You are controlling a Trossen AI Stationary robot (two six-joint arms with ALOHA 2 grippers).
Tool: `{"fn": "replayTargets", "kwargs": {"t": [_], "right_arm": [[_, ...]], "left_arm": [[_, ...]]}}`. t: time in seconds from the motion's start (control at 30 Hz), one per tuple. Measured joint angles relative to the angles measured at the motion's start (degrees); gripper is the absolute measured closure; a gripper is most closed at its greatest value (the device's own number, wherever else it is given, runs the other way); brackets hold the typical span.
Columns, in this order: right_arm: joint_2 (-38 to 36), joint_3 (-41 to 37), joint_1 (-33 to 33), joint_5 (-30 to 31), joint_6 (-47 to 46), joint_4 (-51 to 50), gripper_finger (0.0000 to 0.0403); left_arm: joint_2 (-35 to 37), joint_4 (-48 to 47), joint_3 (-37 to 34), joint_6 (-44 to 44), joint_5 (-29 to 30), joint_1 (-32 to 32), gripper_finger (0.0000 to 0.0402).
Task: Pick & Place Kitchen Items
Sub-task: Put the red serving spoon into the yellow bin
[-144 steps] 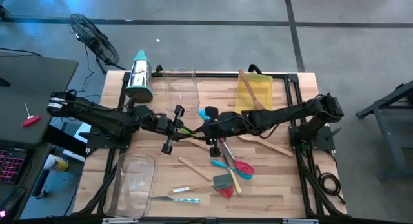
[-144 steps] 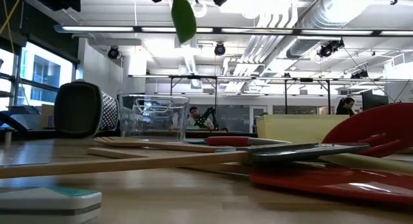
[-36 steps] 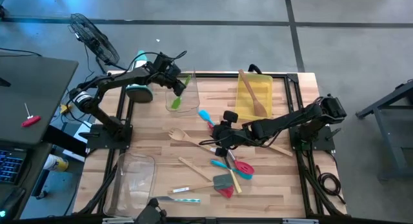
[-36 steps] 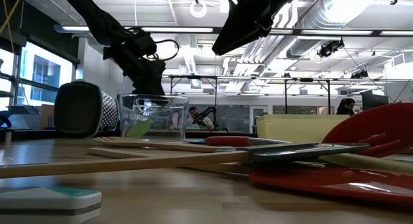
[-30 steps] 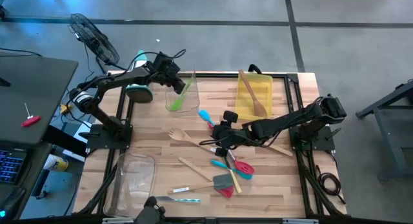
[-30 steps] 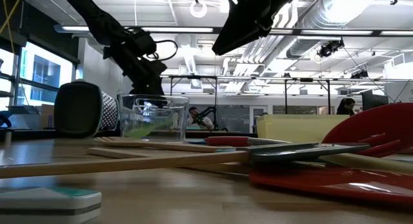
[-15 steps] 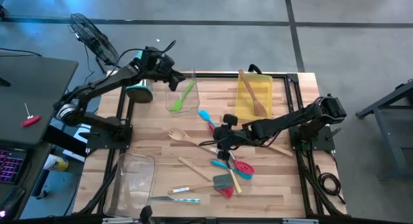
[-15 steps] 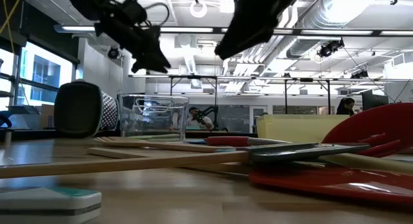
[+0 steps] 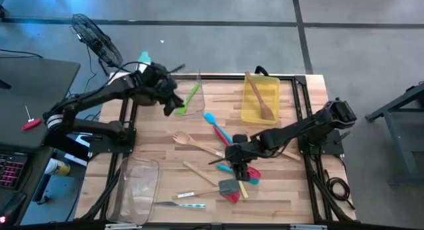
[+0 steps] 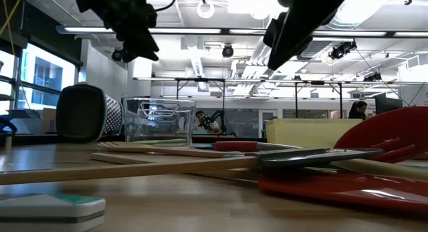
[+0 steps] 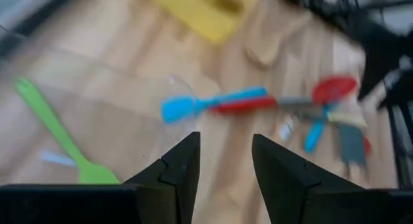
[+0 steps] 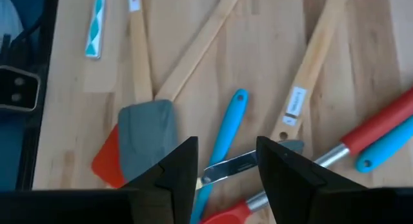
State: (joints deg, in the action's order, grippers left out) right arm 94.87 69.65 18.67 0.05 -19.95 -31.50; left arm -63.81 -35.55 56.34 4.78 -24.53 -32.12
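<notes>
Right hand (image 12: 226, 161), fingers parted and empty, hovers directly above the blue-handled utensil (image 12: 222, 146) among scattered kitchen items.

The left gripper (image 11: 222, 162) has its two dark fingers (image 11: 177, 169) parted with nothing between them, above the wooden table (image 11: 116, 50). Just ahead of the fingertips lies a blue spatula (image 11: 206, 103), side by side with a red-handled utensil (image 11: 287, 100). Off to one side, a green spatula (image 11: 61, 137) lies inside a clear bin (image 11: 129, 98). Farther ahead sits a yellow bin (image 11: 200, 11). Everything is motion-blurred.
</notes>
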Motion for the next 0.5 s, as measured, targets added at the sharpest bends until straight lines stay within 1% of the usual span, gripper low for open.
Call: {"fn": "replayTargets", "kwargs": {"t": [0.07,0.17,0.37,0.5], "right_arm": [[0.00,0.00,1.19,-0.17,-0.58,0.00,0.0254],[0.00,0.00,2.74,-0.19,-3.52,-0.01,0.0254],[0.00,0.00,4.56,-0.35,-14.45,-2.67,0.0254],[0.05,0.00,6.53,-2.53,-17.67,-4.20,0.0254]], "left_arm": [[0.02,-3.10,0.00,-0.02,0.00,2.43,0.0263],[0.02,-5.32,-0.02,-0.02,0.04,6.05,0.0263],[0.00,-4.85,-0.02,-0.02,0.52,12.82,0.0263],[-0.05,-4.91,-0.02,-0.03,5.34,16.37,0.0263]]}}
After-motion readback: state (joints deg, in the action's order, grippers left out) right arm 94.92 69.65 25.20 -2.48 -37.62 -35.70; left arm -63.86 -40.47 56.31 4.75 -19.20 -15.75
